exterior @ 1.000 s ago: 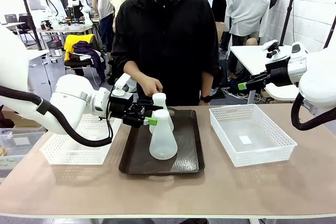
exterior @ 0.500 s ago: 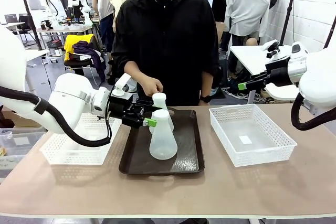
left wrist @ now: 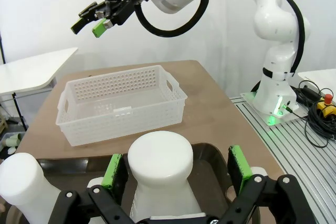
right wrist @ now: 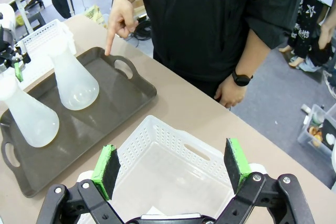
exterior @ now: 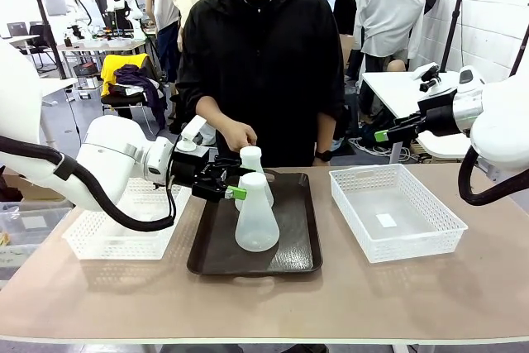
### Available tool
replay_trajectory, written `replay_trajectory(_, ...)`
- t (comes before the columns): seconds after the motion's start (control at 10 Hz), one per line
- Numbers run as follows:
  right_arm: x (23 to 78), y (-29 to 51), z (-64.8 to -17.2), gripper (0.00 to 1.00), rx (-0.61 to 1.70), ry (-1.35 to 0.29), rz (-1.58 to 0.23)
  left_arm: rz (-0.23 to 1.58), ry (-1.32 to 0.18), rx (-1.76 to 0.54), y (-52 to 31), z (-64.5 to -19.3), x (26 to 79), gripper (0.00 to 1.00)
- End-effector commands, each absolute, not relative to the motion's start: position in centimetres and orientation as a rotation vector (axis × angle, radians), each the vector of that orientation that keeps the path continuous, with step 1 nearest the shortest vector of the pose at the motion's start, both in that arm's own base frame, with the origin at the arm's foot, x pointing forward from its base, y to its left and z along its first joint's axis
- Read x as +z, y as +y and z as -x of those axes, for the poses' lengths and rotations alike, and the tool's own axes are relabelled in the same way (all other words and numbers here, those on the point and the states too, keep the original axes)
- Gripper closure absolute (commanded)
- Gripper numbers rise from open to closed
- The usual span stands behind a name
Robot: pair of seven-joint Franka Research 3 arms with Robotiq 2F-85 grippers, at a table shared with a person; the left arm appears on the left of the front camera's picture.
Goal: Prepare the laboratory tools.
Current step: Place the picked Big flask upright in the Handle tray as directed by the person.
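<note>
Left tool [exterior: 234,186] reaches in over the dark brown tray [exterior: 293,241], its jaws spread wide on either side of the neck of the near flask [exterior: 256,217]; in the left wrist view the green pads [left wrist: 112,172] stand apart from the white neck on both sides, not touching it, so nothing is gripped. That near flask stands upright about mid-tray. The far flask [exterior: 251,161] stands upright just behind it, toward the tray's far edge, and in the left wrist view its top shows beside the near flask [left wrist: 159,177] at the picture's lower left [left wrist: 21,182].

Right tool [exterior: 382,135] hangs high, well off to the right of the tray and above the level of the table [exterior: 347,295], its jaws wide open and empty. Its own camera looks down past the open fingers [right wrist: 106,168] at the right mesh basket [right wrist: 157,145], which sits on the table just right of the tray.

A second white mesh basket [exterior: 99,241] lies on the table touching or just beside the tray's left edge. The person's hand [exterior: 238,135] is at the tray's far side, near the far flask, with a finger pointing down at the tray's far handle in the right wrist view [right wrist: 119,20].
</note>
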State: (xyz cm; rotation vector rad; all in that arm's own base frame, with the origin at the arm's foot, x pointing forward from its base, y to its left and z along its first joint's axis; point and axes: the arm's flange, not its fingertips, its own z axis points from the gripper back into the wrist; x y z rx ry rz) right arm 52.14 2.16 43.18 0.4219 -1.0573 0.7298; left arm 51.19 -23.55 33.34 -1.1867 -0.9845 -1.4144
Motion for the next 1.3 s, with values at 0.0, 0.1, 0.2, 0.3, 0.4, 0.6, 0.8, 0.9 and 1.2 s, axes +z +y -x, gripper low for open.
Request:
replay_trajectory(0.0,43.37,2.21,-52.19,0.0,0.727,-1.049,-0.42,1.202,-0.999,-1.41,-23.54,-51.35,33.43,0.0)
replay_trajectory(0.1,43.37,2.21,-52.19,0.0,0.727,-1.049,-0.42,1.202,-0.999,-1.41,-23.54,-51.35,33.43,0.0)
replay_trajectory(0.2,43.37,2.21,-52.19,0.0,0.727,-1.049,-0.42,1.202,-0.999,-1.41,-23.54,-51.35,33.43,0.0)
replay_trajectory(0.3,43.37,2.21,-52.19,0.0,0.727,-1.049,-0.42,1.202,-0.999,-1.41,-23.54,-51.35,33.43,0.0)
replay_trajectory(0.4,43.37,2.21,-52.19,0.0,0.727,-1.049,-0.42,1.202,-0.999,-1.41,-23.54,-51.35,33.43,0.0)
replay_trajectory(0.6,43.37,2.21,-52.19,0.0,0.727,-1.049,-0.42,1.202,-0.999,-1.41,-23.54,-51.35,33.43,0.0)
replay_trajectory(0.8,43.37,2.21,-52.19,0.0,0.727,-1.049,-0.42,1.202,-0.999,-1.41,-23.54,-51.35,33.43,0.0)
replay_trajectory(0.9,43.37,2.21,-52.19,0.0,0.727,-1.049,-0.42,1.202,-0.999,-1.41,-23.54,-51.35,33.43,0.0)
replay_trajectory(1.2,43.37,2.21,-52.19,0.0,0.727,-1.049,-0.42,1.202,-0.999,-1.41,-23.54,-51.35,33.43,0.0)
